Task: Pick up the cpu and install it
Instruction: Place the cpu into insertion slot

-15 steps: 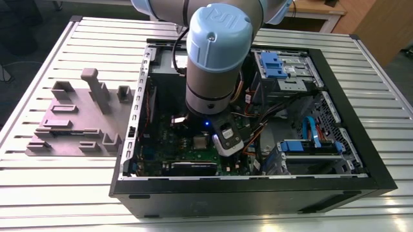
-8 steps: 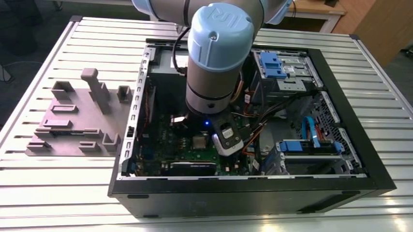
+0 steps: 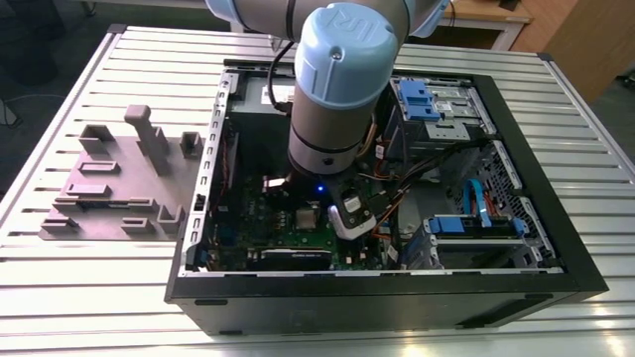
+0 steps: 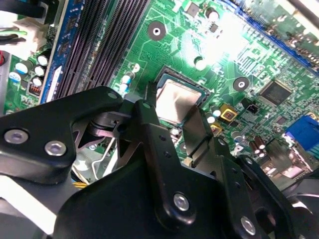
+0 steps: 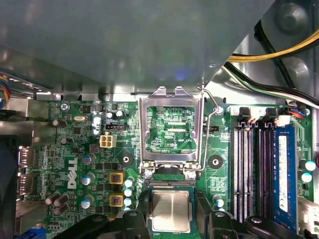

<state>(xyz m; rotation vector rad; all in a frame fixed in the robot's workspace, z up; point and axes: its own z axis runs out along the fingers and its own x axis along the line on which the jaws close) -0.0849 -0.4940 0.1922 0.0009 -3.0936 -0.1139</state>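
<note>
End effector (image 4: 175, 110) poised over the motherboard (image 5: 75, 149) (hinged frame (image 5: 144, 129) open).
The cpu (image 5: 170, 210), square with a shiny silver top, lies just beside that frame, between the fingers (image 4: 154, 144); clenched or released, cannot tell.

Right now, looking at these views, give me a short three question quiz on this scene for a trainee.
1. True or false: the hinged frame covers the cpu.
2. The hand is nearest to: A the memory slots, B the cpu, C the blue drive brackets.
3. Fill in: the grey fixture plate lies on the exterior view's ____ of the computer case.
Key: 1 false; 2 B; 3 left.
</note>
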